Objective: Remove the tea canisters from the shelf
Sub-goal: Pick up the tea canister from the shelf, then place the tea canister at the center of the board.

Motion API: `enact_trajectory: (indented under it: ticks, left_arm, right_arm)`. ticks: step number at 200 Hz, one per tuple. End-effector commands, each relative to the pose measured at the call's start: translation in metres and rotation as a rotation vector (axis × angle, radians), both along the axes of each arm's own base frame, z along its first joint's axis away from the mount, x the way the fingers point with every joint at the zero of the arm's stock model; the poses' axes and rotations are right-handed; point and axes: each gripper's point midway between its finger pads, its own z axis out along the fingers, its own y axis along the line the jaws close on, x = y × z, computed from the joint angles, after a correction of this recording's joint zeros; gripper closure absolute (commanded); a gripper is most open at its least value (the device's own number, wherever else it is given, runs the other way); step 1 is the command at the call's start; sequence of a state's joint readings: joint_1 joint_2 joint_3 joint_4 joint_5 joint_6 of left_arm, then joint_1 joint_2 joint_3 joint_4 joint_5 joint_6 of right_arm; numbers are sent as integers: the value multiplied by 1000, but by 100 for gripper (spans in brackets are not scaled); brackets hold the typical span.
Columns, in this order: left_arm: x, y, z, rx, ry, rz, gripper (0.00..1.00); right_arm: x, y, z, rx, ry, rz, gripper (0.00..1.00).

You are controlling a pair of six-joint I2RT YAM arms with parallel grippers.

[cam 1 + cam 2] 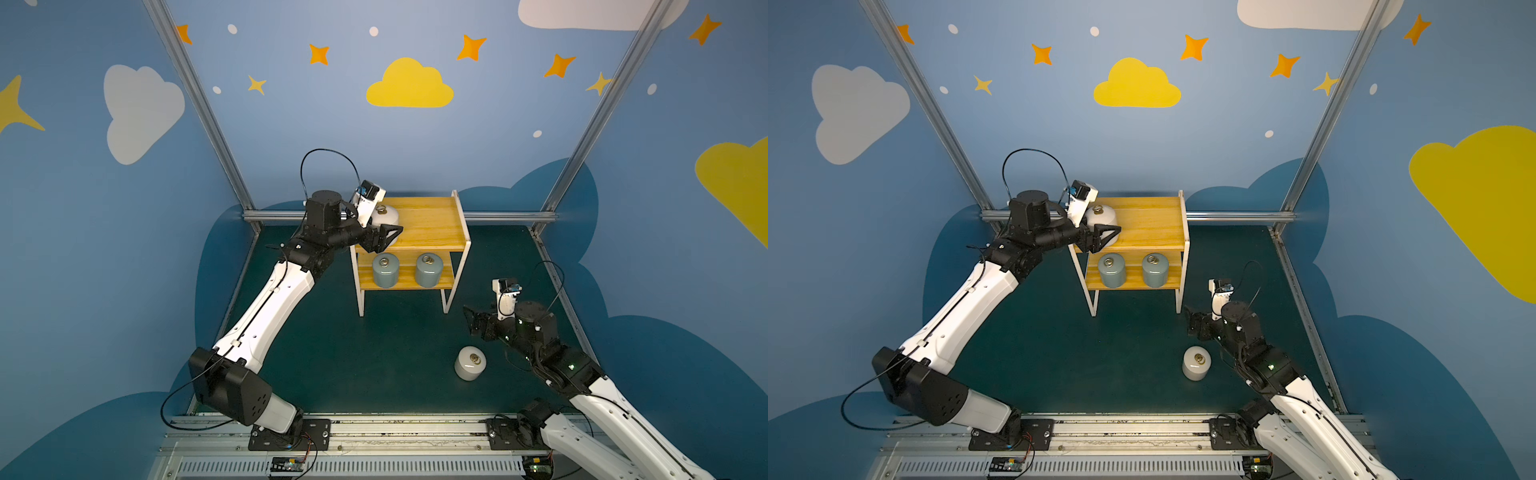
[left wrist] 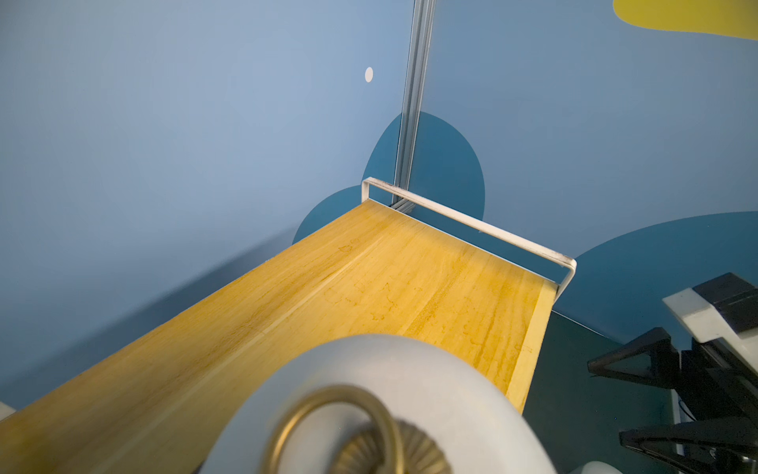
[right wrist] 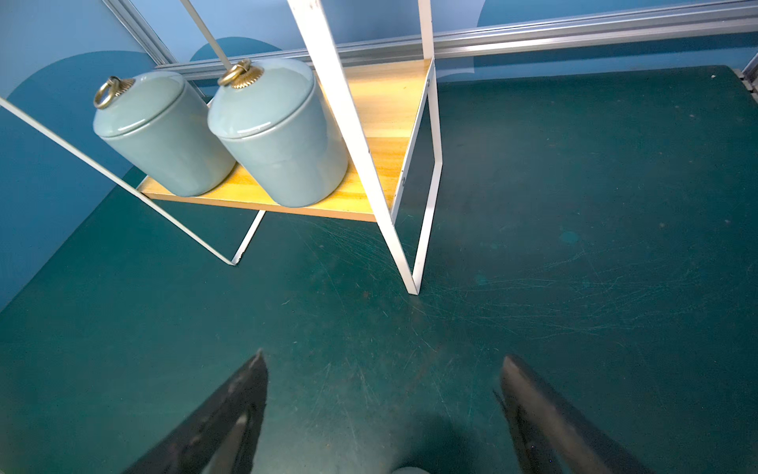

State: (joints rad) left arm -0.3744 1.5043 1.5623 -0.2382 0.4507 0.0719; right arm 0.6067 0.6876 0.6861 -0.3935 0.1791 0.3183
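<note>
Nearest to us runs the metal rail [image 1: 374, 432] that carries both arm bases, along the front edge of a dark green mat [image 1: 353, 353].

We see the left claw [image 1: 384, 224] reaching in sideways at the top board of the shelf [image 1: 436, 224], a two-tier rack of yellow wood on a thin white frame. Its jaws are pressed onto the top white canister [image 1: 390, 215]. One black finger [image 1: 392, 232] lies across the jar's near side, and the other is hidden behind the jar. We cannot tell whether the jar's base touches the board.

In the left wrist view, the jar's domed lid and brass ring [image 2: 328, 392] sit right under the claw. The board stretches away ahead of the claw to the white end rail [image 2: 471, 223].

Directly below the left claw, on the lower board, two grey-blue canisters [image 1: 385, 270] [image 1: 429, 269] stand upright side by side. Both top views show a small gap between them.

The right claw [image 3: 383, 356] sits near the shelf's front leg with its jaws spread wide, and we see only green mat between its fingers. Ahead of it and off to one side are the same grey-blue jars.

The loose white canister [image 1: 469, 363] stands upright on the mat. It is just beside the right claw, on the side toward the rail, and touches nothing else.
</note>
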Motion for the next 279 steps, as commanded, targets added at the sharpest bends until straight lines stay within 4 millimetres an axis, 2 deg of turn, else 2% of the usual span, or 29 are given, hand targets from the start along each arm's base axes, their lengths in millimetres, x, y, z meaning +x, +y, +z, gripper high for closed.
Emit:
enact_trajectory:
  ticks: [1,37,64,115,158,206,226,233,279]
  left_arm:
    - [-23,-8,24,-11,-60,-47,39]
    - [-53,-21,27,-12,-67,-88,39]
    - [-83,-30,28,-59,-76,-132,39]
    - [-133,-50,14,-72,-62,-213,41]
    - [-169,-73,-36,-52,-8,-275,42]
    - [-205,-99,-94,-56,49,-337,42]
    - [-213,-108,-119,-26,72,-356,42]
    - [-208,-108,-126,-21,74,-326,42]
    - [-209,-121,-173,-13,117,-344,44]
  right_arm:
    - [2,-3,-2,3,0,-19,9]
    - [10,-7,2,-12,10,-41,9]
    - [20,-9,6,0,24,-51,9]
    - [34,-21,13,29,34,-104,9]
    - [41,-34,16,49,40,-151,9]
    - [40,-42,11,55,45,-176,9]
    - [39,-45,7,61,47,-185,9]
    - [38,-45,6,66,49,-189,9]
    - [37,-46,-3,89,55,-199,9]
